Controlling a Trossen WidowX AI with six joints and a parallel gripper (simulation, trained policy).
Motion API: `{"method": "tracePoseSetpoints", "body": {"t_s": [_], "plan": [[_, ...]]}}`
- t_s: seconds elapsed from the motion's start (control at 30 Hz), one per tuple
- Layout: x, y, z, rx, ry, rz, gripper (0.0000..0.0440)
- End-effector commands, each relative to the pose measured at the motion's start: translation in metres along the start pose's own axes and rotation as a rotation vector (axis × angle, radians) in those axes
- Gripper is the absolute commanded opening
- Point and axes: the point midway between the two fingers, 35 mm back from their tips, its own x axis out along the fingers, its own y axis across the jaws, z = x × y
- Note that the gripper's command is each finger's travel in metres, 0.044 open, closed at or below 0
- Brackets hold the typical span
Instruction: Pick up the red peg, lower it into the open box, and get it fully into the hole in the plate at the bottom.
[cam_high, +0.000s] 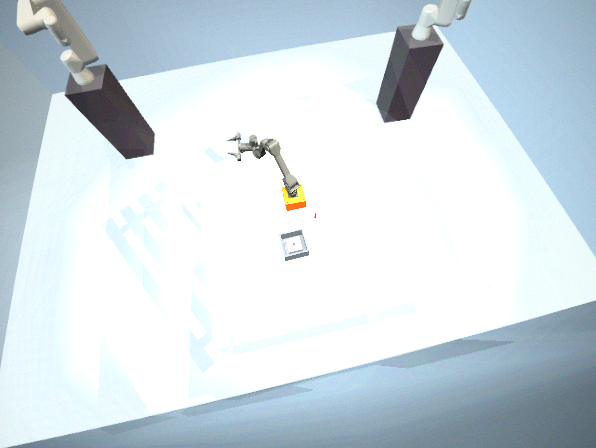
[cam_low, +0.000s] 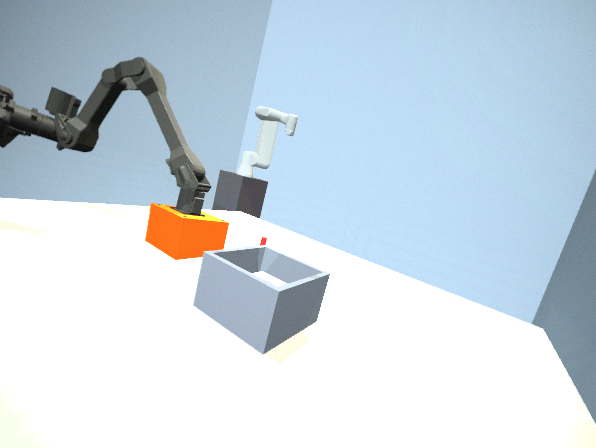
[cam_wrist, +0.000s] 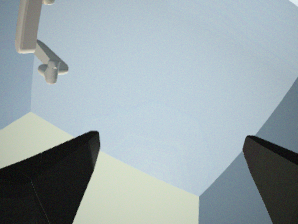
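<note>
The small red peg (cam_high: 315, 216) (cam_low: 263, 241) stands out on the white table, to the right of the orange base block and outside the box. The grey open box (cam_high: 296, 257) (cam_low: 235, 300) sits in front of the arm's base. Inside it the pale plate (cam_high: 299, 246) shows a small dark hole near its middle, with nothing red in it. My gripper (cam_high: 230, 148) (cam_wrist: 172, 136) is wide open and empty, raised over the left side, far from peg and box. In the exterior view its fingers are cut off by the left edge.
My arm stands on an orange block (cam_high: 295, 205) (cam_low: 202, 241), behind the box. Two dark pedestals (cam_high: 120, 120) (cam_high: 410, 75) with white arms stand at the back left and back right of the table. The wrist view shows walls, part of a white arm (cam_wrist: 28, 27) and no peg.
</note>
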Motion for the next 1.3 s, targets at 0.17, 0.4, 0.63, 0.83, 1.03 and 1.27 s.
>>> {"method": "tracePoseSetpoints", "body": {"t_s": [0.17,0.4,0.63,0.83,1.03,1.27], "plan": [[0.042,-0.047,-0.037,-0.051,0.085,-0.12,0.044],[0.092,-0.12,-0.09,-0.111,0.148,-0.251,0.044],[0.122,-0.2,-0.148,-0.175,0.206,-0.376,0.044],[0.13,-0.27,-0.198,-0.235,0.252,-0.481,0.044],[0.121,-0.338,-0.247,-0.304,0.301,-0.582,0.044],[0.094,-0.409,-0.302,-0.399,0.367,-0.693,0.044]]}}
